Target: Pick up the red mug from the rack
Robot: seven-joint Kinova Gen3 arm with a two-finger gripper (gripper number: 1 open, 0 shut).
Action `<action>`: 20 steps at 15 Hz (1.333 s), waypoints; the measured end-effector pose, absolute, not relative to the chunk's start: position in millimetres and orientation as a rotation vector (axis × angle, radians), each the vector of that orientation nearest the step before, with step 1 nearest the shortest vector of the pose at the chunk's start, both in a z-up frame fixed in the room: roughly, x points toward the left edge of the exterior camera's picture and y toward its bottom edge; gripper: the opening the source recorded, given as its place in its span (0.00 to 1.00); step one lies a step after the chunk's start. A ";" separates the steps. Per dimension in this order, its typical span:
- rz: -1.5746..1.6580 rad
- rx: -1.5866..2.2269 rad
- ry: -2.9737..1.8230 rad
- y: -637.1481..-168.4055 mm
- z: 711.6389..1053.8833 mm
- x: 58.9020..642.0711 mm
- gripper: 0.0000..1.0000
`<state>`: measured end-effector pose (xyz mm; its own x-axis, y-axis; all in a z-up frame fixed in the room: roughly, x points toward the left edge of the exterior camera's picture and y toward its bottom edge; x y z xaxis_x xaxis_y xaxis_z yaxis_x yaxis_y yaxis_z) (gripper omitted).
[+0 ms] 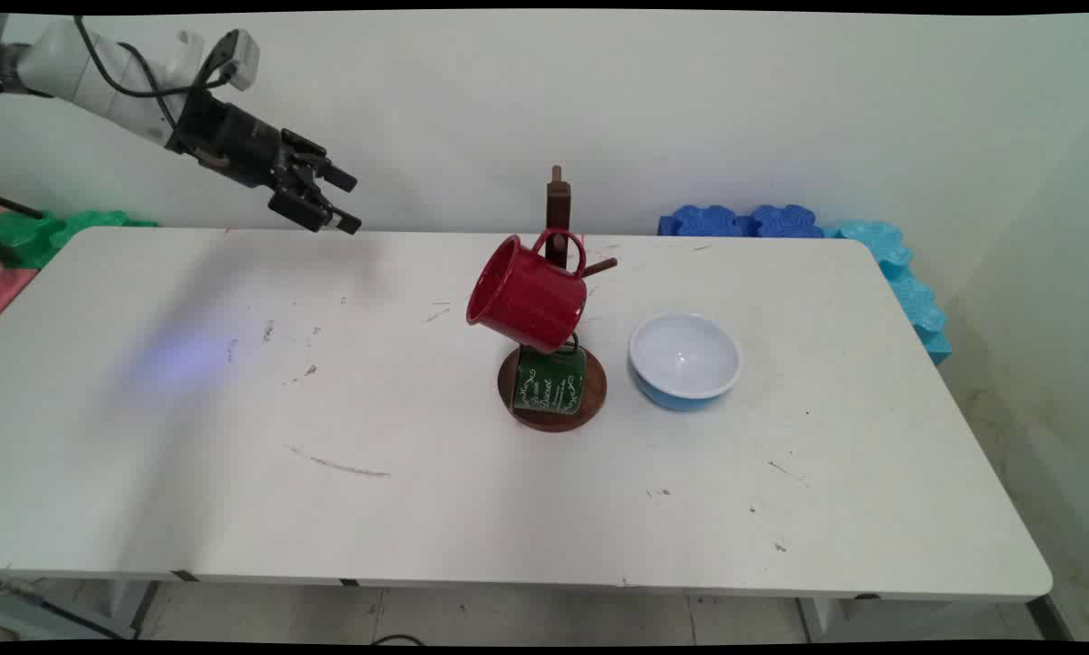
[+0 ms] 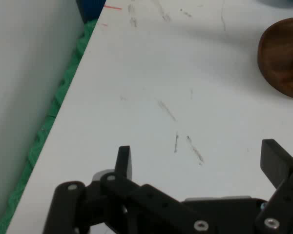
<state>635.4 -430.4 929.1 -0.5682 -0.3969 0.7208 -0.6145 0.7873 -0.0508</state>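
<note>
Gripper (image 1: 342, 200) raised above the table's (image 1: 235, 509) far left corner, fingers spread wide with nothing between them, angled down and toward the picture's right. Wide gap confirmed in the hand view: one finger (image 2: 123, 161) at left, the other at the right edge, only bare scuffed tabletop between. Nearest thing: wooden mug stand (image 1: 558, 196) near the table's middle, well apart from the gripper, off to its right and nearer the camera in the main view. Stand's post upright, round base (image 1: 593, 400) flat on the table. Red mug (image 1: 528, 296) hung by its handle on an upper peg, tilted, mouth turned toward the left and so toward the gripper, long axis slanting down to the right. Green mug (image 1: 549, 380) hung lower, under the red one, just above the base. Blue bowl (image 1: 685, 360) with white inside just beside the stand, on the side away from the gripper. In the hand view only an edge of the base (image 2: 283, 58) visible at upper right; mugs out of that view. Green foam (image 1: 53, 232) behind the left corner, blue foam (image 1: 781, 221) behind the right.
</note>
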 end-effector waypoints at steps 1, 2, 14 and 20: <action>0.385 0.748 -2.245 -430.3 931.5 635.8 1.00; 0.385 0.750 -2.244 -430.3 933.3 635.9 1.00; 0.352 0.797 -2.176 -409.2 983.3 612.0 1.00; 0.278 0.802 -2.136 -381.1 993.0 575.4 1.00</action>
